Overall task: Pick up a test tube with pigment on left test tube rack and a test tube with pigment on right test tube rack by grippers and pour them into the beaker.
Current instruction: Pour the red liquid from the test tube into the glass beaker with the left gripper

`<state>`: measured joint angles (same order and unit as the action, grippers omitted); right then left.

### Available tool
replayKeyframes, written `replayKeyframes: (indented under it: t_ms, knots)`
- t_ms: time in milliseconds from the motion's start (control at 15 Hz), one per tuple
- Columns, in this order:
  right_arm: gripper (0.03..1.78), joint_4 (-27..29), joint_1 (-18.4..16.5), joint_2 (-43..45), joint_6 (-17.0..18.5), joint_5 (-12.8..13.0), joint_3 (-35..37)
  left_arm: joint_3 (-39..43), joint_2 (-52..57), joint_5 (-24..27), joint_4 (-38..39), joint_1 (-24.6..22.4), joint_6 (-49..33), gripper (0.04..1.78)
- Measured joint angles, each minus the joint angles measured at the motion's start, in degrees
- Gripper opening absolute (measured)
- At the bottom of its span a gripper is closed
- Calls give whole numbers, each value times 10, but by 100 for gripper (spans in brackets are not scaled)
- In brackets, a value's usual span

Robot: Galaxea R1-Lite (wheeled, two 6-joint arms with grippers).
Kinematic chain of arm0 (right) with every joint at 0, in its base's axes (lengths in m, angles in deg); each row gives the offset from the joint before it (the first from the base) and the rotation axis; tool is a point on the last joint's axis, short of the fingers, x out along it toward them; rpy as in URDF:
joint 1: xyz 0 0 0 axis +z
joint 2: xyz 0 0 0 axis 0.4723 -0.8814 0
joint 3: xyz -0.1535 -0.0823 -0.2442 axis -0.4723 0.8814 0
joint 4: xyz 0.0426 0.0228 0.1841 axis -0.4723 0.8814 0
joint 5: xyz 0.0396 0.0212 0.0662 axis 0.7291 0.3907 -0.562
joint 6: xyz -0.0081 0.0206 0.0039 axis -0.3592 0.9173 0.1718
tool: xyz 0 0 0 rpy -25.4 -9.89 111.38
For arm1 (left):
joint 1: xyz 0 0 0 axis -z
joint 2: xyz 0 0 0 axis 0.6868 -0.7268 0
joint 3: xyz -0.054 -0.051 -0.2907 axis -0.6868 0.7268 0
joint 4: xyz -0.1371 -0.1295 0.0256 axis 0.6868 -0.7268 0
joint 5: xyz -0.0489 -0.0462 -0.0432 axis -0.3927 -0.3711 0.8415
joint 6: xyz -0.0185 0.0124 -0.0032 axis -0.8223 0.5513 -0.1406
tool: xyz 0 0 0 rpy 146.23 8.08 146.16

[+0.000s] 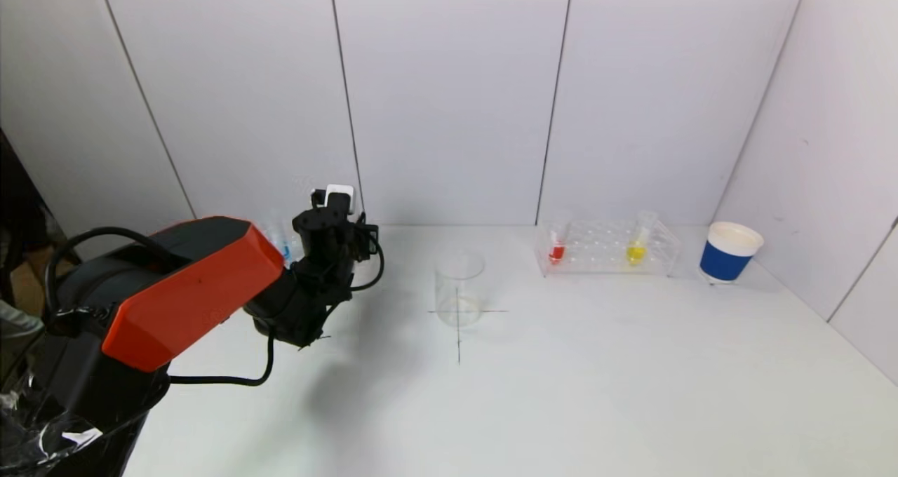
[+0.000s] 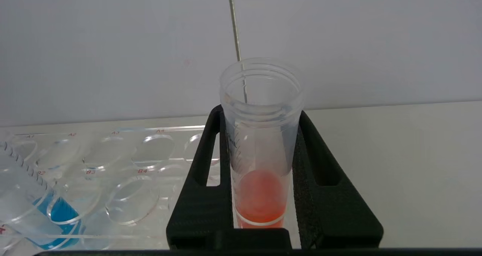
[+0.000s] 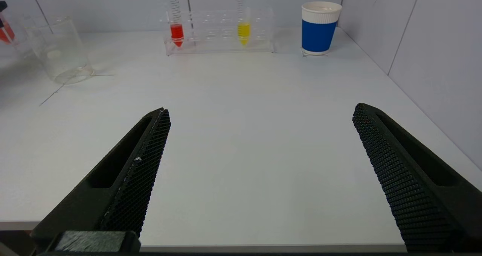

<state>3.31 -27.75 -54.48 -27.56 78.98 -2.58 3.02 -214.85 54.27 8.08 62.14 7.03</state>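
White table [image 1: 561, 393] walled by pale panels, clear beaker [image 1: 459, 289] on a drawn cross.

Left of the beaker, the left gripper [image 2: 261, 150] clamps an upright red-pigment tube [image 2: 261, 143], mouth up, over the left rack [image 2: 113, 165]. Right gripper [image 3: 260, 128] hangs well above the table, jaws wide apart, facing the right rack [image 1: 607, 247].

On the clear left rack [image 2: 113, 165], in the left half of my left wrist's picture, I read small red well labels: A1, A2, A3, A4 along the upper row, then B3 and B4 below. One more, beside B3, looks like B2.
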Motion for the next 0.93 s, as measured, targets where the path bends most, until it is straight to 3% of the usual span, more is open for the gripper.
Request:
replayKeyframes:
  t_ms: [933]
  knots:
    - [176, 0, 0, 0, 0, 0, 0, -46, 177, 0, -201, 17, 7, 46]
